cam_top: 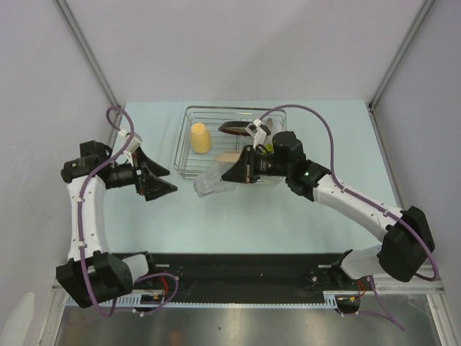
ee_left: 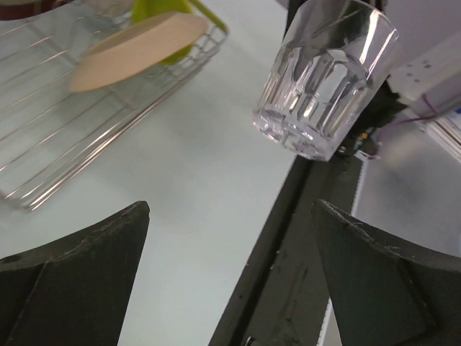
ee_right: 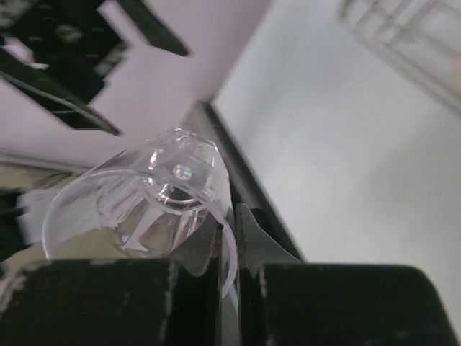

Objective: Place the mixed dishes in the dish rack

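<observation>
My right gripper (cam_top: pixel 230 175) is shut on the rim of the small clear glass (cam_top: pixel 211 184) and holds it tilted in the air, just in front of the dish rack (cam_top: pixel 189 160). In the right wrist view the fingers (ee_right: pixel 248 234) pinch the glass wall (ee_right: pixel 144 205). My left gripper (cam_top: pixel 164 180) is open and empty, to the left of the glass (ee_left: pixel 324 79). In the rack are the yellow mug (cam_top: pixel 200 137), the red-rimmed plate (cam_top: pixel 232 127), a beige plate (ee_left: pixel 137 47) and the lime-green bowl (ee_left: pixel 162 11). The white bowl is partly hidden.
The rack's wire floor (ee_left: pixel 65 137) lies to the left in the left wrist view. A black rail (cam_top: pixel 238 263) runs along the table's near edge. Grey walls close in the table on the left, right and back.
</observation>
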You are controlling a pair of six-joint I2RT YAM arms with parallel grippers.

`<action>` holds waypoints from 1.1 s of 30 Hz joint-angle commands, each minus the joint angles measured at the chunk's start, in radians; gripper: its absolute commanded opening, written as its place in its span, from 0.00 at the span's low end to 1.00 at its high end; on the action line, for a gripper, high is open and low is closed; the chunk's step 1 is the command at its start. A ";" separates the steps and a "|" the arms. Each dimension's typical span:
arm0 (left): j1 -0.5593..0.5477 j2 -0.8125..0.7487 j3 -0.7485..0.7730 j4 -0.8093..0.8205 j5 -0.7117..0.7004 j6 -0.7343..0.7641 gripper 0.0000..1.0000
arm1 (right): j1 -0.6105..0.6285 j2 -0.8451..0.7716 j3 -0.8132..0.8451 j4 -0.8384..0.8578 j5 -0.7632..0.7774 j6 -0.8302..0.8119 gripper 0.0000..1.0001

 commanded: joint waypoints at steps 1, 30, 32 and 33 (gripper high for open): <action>-0.076 -0.022 -0.070 -0.115 0.242 0.064 1.00 | 0.011 0.003 -0.132 0.508 -0.232 0.345 0.00; -0.287 -0.065 -0.085 -0.104 0.412 0.065 1.00 | 0.041 0.223 -0.201 0.990 -0.239 0.651 0.00; -0.291 -0.055 -0.079 -0.105 0.411 0.065 1.00 | 0.043 0.242 -0.199 1.016 -0.235 0.672 0.00; -0.297 -0.053 -0.075 -0.106 0.412 0.066 1.00 | 0.047 0.246 -0.201 1.043 -0.233 0.683 0.00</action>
